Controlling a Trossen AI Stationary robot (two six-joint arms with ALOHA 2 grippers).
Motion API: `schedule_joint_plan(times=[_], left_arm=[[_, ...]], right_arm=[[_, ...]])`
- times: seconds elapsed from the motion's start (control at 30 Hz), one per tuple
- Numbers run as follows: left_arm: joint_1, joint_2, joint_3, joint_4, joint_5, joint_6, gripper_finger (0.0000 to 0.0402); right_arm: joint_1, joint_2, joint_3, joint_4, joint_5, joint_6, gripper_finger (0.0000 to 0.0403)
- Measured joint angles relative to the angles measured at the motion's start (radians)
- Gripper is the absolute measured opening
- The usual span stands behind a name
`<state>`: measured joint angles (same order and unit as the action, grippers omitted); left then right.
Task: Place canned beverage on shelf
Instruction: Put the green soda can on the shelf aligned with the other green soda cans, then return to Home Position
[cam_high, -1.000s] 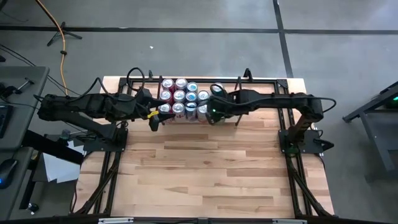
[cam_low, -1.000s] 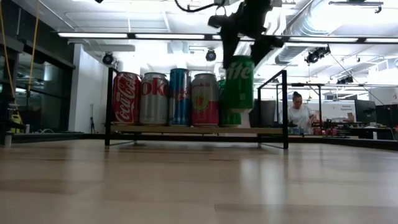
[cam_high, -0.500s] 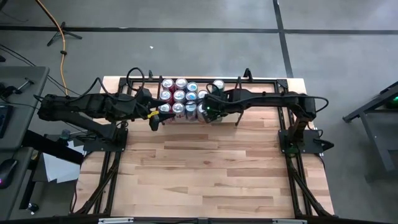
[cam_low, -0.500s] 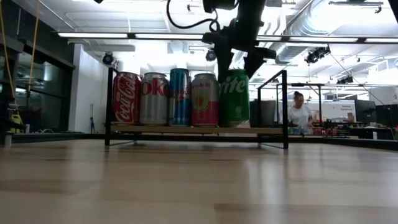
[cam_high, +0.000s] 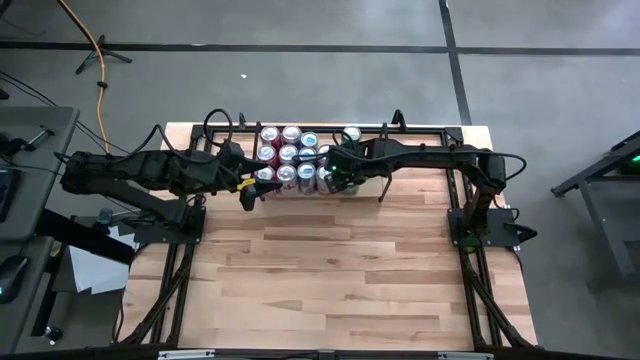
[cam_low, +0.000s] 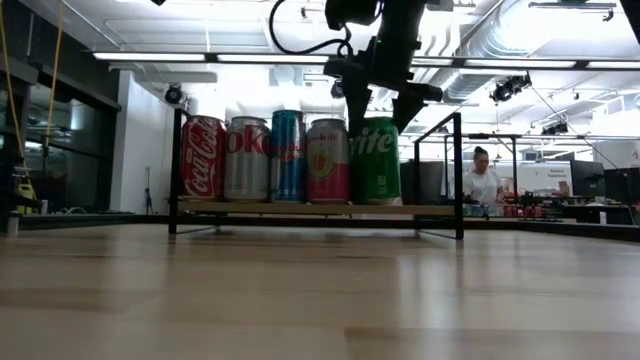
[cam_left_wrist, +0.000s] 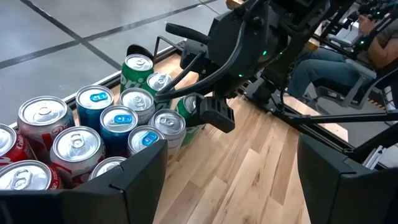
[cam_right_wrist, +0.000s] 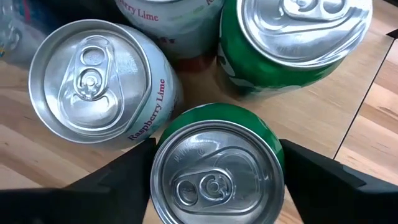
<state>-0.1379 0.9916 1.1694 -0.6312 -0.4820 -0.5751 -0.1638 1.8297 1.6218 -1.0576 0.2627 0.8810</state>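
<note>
High view: one wood worktop (cam_high: 330, 270), two dark arms, one shelf (cam_high: 420, 128) at the far edge packed with upright cans, at least a dozen, exact total hard to tell

Low view: front row counts five: red cola can (cam_low: 203, 158), silver can (cam_low: 247, 158), blue can (cam_low: 289, 156), raspberry lime can (cam_low: 329, 160), green can (cam_low: 376, 160) at the row's end, standing on the shelf's wood base. It also shows a seated person (cam_low: 483, 180) far behind

Right end effector (cam_low: 380, 112) sits over the green can, fingers (cam_right_wrist: 124, 171) pinching its sides near the top

Left end effector (cam_high: 248, 192) hangs just beside the shelf's other end, fingers spread, empty

Right wrist view shows a second green can (cam_right_wrist: 292, 37) right behind the held one
</note>
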Motion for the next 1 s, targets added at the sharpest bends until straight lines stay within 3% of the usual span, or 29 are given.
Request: schedule_joint_plan(times=[0.13,0.23,0.67,1.0], left_arm=[[0.000,0.000,0.000,0.000,0.000,0.000,0.0259],[0.000,0.000,0.000,0.000,0.000,0.000,0.0259],[0.000,0.000,0.000,0.000,0.000,0.002,0.0259],[0.000,-0.001,0.000,0.001,0.028,0.006,0.0259]], right_arm=[[0.000,0.000,0.000,-0.004,-0.010,0.001,0.0352],[0.000,0.000,0.000,-0.007,-0.010,0.009,0.0373],[-0.002,-0.020,0.000,-0.020,-0.008,-0.006,0.0374],[-0.006,-0.138,0.000,-0.051,-0.002,-0.073,0.0375]])
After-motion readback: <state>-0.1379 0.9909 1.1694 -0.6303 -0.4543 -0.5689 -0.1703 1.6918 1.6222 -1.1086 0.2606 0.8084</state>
